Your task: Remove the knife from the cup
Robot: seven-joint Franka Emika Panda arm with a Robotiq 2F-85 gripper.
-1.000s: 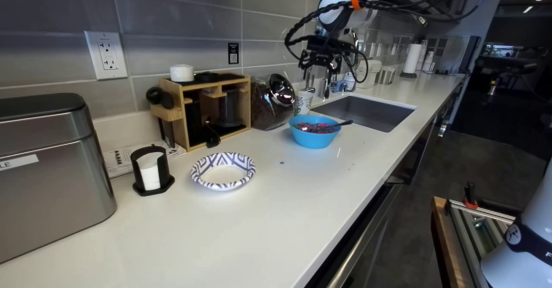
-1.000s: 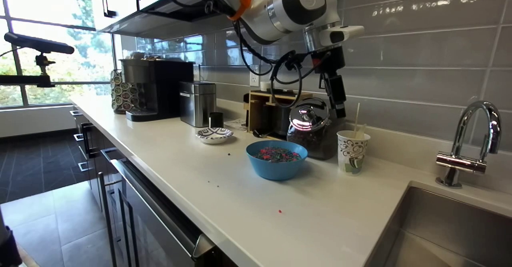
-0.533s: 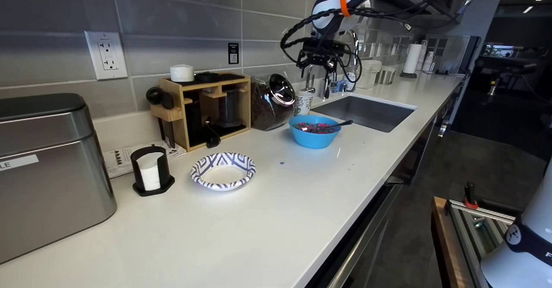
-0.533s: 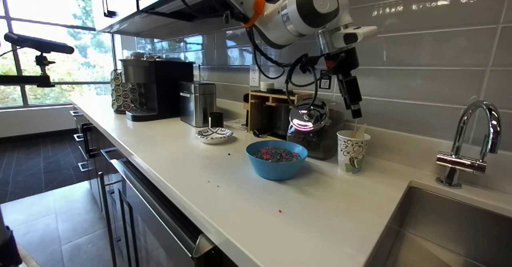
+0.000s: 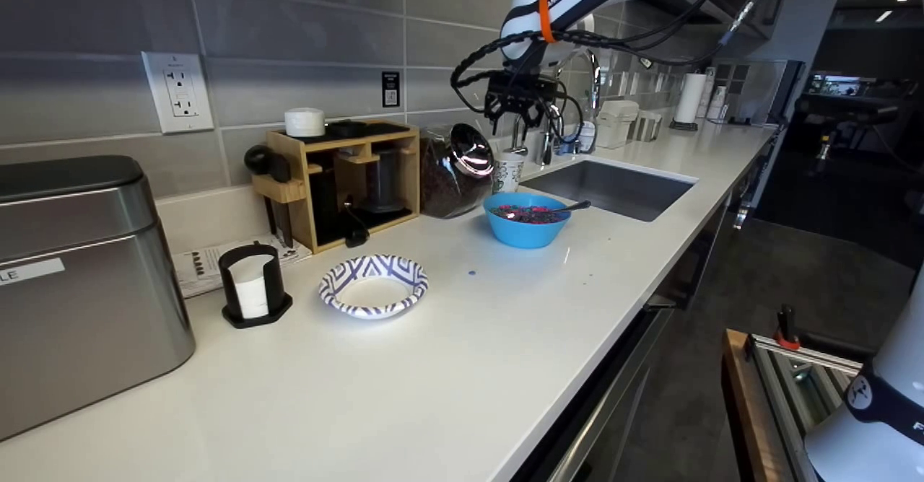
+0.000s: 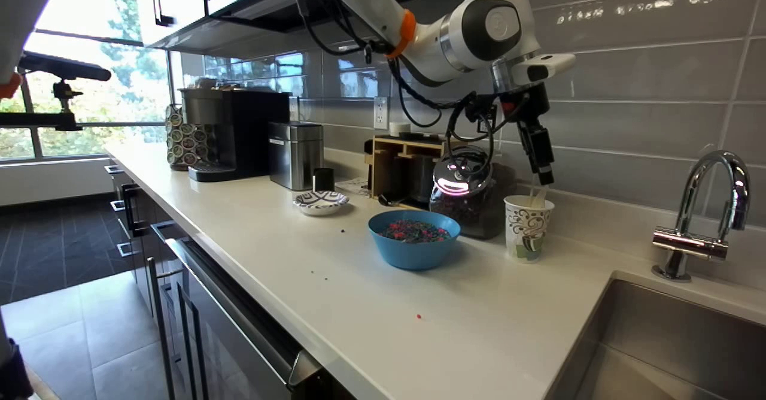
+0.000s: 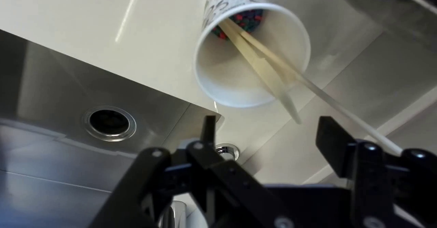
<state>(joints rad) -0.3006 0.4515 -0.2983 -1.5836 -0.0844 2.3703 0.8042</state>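
The cup is a white patterned paper cup, upright on the counter in both exterior views (image 5: 508, 173) (image 6: 528, 232). The wrist view looks into the cup (image 7: 222, 67), with red and dark bits at its bottom. A pale knife (image 7: 268, 74) leans in it, its upper end past the rim. A long thin pale stick (image 7: 351, 117) leans beside it and passes by the right finger. My gripper (image 7: 267, 125) is open and empty. The knife's upper end lies between the fingertips in the picture, not held. In both exterior views the gripper (image 5: 515, 121) (image 6: 545, 179) is just above the cup.
A glass jar (image 6: 479, 214) with a shiny lid stands beside the cup at the wall. A blue bowl (image 6: 413, 253) holding red and dark bits is in front. The sink (image 6: 676, 328) and faucet (image 6: 688, 244) are on the other side. A patterned paper bowl (image 5: 373, 309) lies farther off.
My gripper has moved down and across over the cup, from higher above near the jar. It stays empty. The cup, knife and bowl have not moved.
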